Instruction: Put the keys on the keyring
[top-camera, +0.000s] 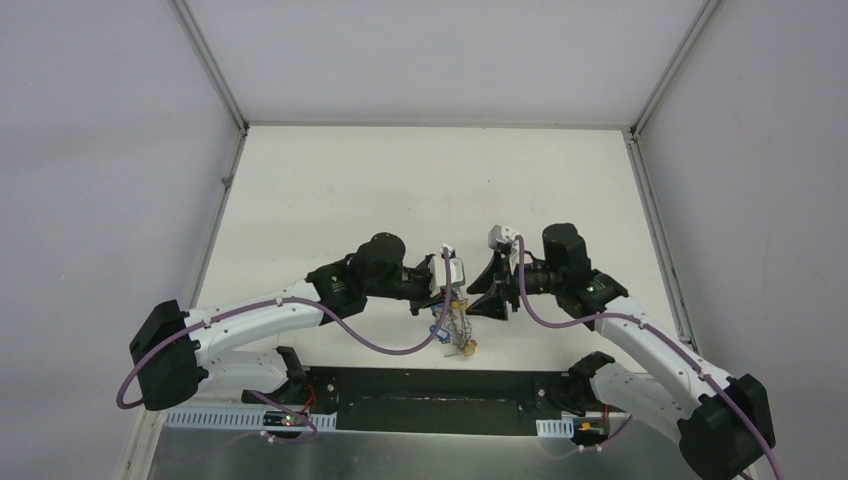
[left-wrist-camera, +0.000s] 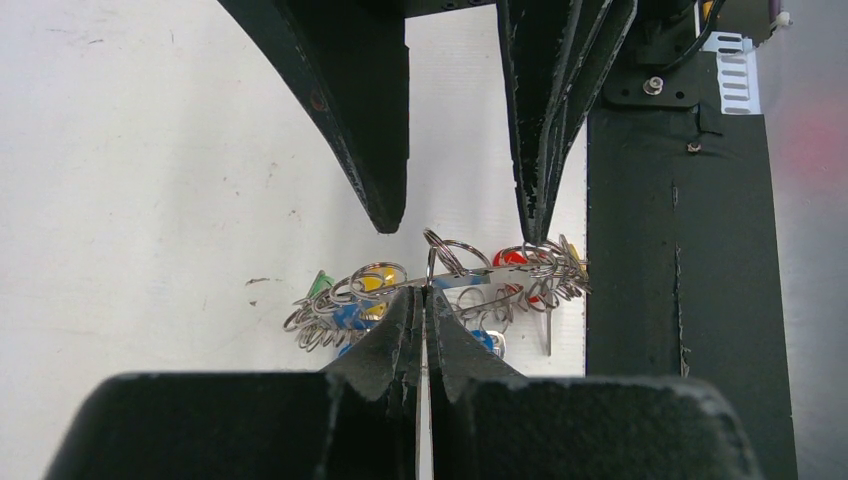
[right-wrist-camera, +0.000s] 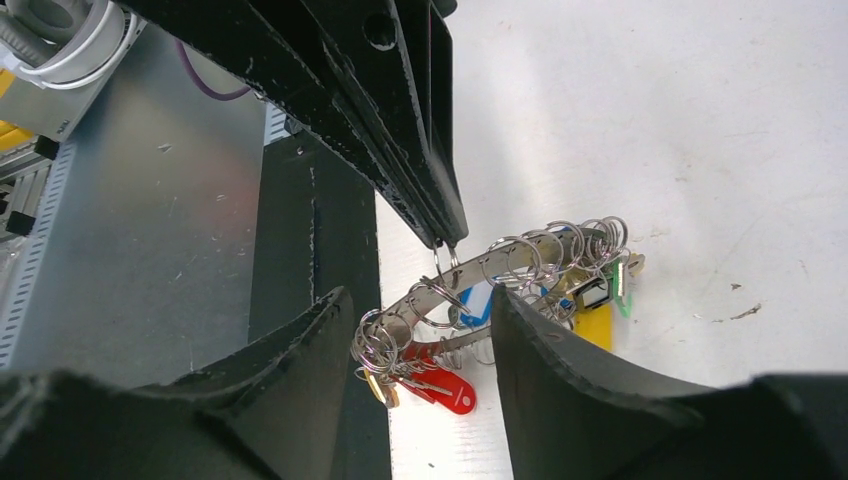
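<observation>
Bench: white, with grey walls around it.
Keyring: by the bench's near edge, midway between the arms, fringed with small rings and coloured tags.
Left claw: pinched tight on the keyring.
Right claw: parted, both fingertips just short of the keyring.

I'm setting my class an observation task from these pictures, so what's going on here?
The left pincer is shut on a small wire loop of the large silver-grey metal keyring, fringed with small rings and coloured plastic tags, near the white table's front edge. The right pincer is open, its fingertips standing just short of that ring without gripping it. No separate key being added is visible.
</observation>
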